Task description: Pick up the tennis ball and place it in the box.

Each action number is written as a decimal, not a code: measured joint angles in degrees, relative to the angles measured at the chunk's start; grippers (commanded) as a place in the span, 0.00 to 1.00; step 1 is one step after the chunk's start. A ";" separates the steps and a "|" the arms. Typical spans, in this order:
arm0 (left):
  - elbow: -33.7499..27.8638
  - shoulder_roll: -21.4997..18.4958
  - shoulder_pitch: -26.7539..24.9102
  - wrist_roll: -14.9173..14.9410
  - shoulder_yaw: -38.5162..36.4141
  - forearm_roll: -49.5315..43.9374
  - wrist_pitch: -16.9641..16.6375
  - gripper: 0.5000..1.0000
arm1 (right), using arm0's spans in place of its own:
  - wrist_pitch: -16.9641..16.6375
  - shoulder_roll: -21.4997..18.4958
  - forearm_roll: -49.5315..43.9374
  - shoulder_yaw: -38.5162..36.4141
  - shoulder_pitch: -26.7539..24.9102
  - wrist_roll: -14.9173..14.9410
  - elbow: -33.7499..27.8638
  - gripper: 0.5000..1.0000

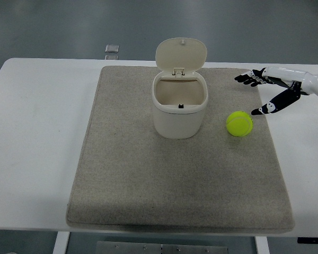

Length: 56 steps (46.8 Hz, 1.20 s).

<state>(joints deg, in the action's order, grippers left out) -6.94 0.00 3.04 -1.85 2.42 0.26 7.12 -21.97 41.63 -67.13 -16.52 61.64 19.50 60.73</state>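
Note:
A yellow-green tennis ball (239, 123) lies on the grey mat (148, 180), just right of the box. The box (179, 104) is a cream bin with its hinged lid (181, 53) standing up at the back, and its inside looks empty. My right hand (254, 95) reaches in from the right edge, fingers spread, open and holding nothing. It hovers just above and to the right of the ball, thumb tip close to the ball's upper right side, not touching it. My left arm is out of view.
The mat covers most of the white table (37, 132). A small clear square object (112, 48) lies at the table's far edge, left of the box lid.

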 measured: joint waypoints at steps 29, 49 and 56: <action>0.00 0.00 0.01 0.01 -0.01 0.00 0.00 0.99 | 5.81 -2.05 -7.65 5.36 -2.08 0.37 0.94 0.83; 0.00 0.00 0.00 0.00 0.00 0.00 0.00 0.99 | 7.68 -4.09 -8.11 5.37 -3.71 0.28 0.22 0.83; 0.00 0.00 0.03 0.01 -0.02 0.00 0.00 0.99 | 8.79 -4.18 -8.11 5.37 -3.92 0.21 0.02 0.83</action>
<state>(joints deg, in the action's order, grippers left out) -6.94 0.00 3.07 -1.84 2.40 0.26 7.12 -13.19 37.45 -75.24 -11.15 57.71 19.70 60.75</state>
